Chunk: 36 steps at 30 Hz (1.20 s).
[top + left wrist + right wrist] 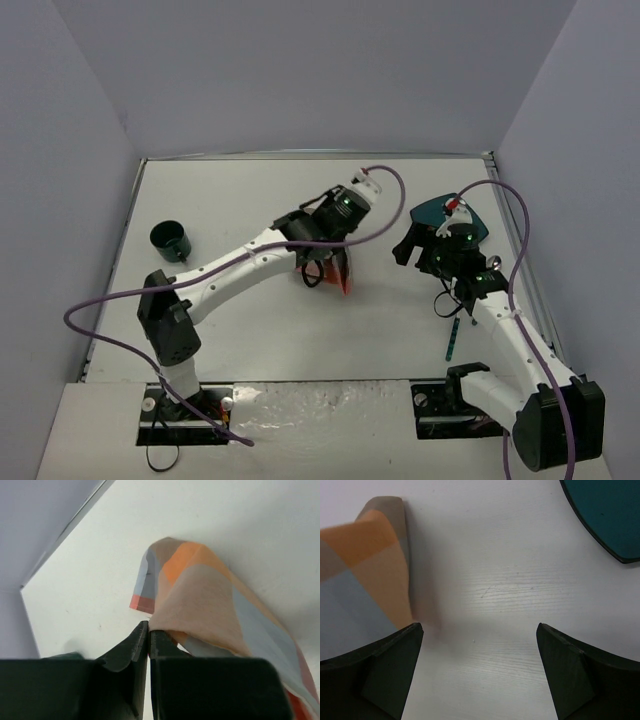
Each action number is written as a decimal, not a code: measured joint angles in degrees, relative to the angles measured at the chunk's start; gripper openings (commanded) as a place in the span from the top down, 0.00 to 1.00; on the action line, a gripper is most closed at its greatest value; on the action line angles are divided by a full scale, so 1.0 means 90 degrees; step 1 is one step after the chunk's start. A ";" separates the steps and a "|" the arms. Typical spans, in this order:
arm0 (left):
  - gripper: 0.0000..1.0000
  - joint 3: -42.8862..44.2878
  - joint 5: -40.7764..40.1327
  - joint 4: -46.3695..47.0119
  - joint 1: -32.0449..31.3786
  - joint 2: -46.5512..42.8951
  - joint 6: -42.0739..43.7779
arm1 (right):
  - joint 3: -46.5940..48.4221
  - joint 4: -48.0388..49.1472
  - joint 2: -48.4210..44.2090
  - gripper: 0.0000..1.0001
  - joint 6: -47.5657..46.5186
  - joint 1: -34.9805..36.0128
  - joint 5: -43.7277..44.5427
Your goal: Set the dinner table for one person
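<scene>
One dinner table [260,200]: flat, white, spanning the middle of the overhead view between grey walls [300,70]. At frame centre, plaid placemat [338,272] bunched and hanging, clamped at one edge between the closed jaws of the left gripper [149,627]. Right of centre, right gripper [479,630] above bare tabletop, jaws wide apart, holding nothing. Upper right, dark teal plate [428,207] just behind it. At left edge, green cup [171,240], upright. At lower right, thin teal utensil [452,340], flat on the surface.
</scene>
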 measured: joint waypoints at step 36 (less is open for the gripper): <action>1.00 -0.1085 0.2172 -0.0922 0.1922 -0.1894 -0.2245 | 0.0385 0.2746 0.3756 0.23 0.0075 0.2497 -0.0294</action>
